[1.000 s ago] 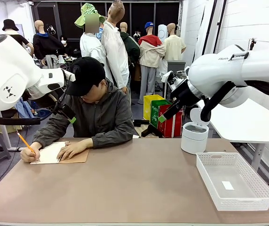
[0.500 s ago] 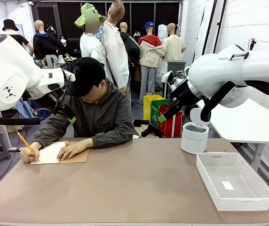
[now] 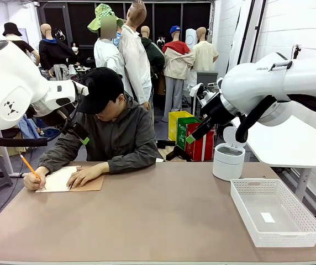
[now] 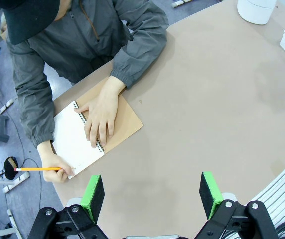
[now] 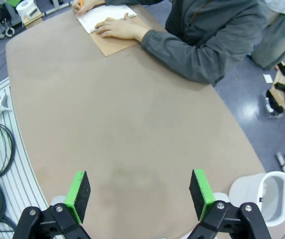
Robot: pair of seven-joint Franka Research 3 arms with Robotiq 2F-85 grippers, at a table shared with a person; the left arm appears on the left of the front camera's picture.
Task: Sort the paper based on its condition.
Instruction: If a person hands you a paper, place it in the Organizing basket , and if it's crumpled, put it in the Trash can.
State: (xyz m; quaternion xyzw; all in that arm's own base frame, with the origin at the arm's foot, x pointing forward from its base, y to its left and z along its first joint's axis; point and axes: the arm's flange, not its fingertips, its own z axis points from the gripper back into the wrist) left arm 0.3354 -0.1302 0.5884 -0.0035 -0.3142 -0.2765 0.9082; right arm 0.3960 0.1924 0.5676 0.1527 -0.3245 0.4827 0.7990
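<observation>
The left gripper point(image 4: 152, 191) hangs high over the table point(image 3: 163, 221). Its two green fingers are spread wide apart and there is nothing between them. At about ten o'clock on the table lies the paper point(image 3: 58, 178). It is the white top page of a spiral notebook point(image 3: 91, 184) with a brown cover, and it is not yet torn out. A person writes on it with an orange pencil point(image 3: 27, 165) in one hand point(image 3: 34, 182). The other hand point(image 3: 86, 175) presses flat mostly on the brown cover, at the page's three o'clock side. I think the paper is very light, thin and floppy. It would bend when lifted, and it could tear or crumple if squeezed hard. It lies so flat that fingers would not slip under it easily. The best place to hold it is likely a free edge or corner, pinched gently. The right gripper point(image 5: 138, 194) is up high too, its fingers wide apart and holding nothing. At two o'clock stands a white bin point(image 3: 228, 161) with its lid up. At four o'clock sits a white basket point(image 3: 243, 212).
</observation>
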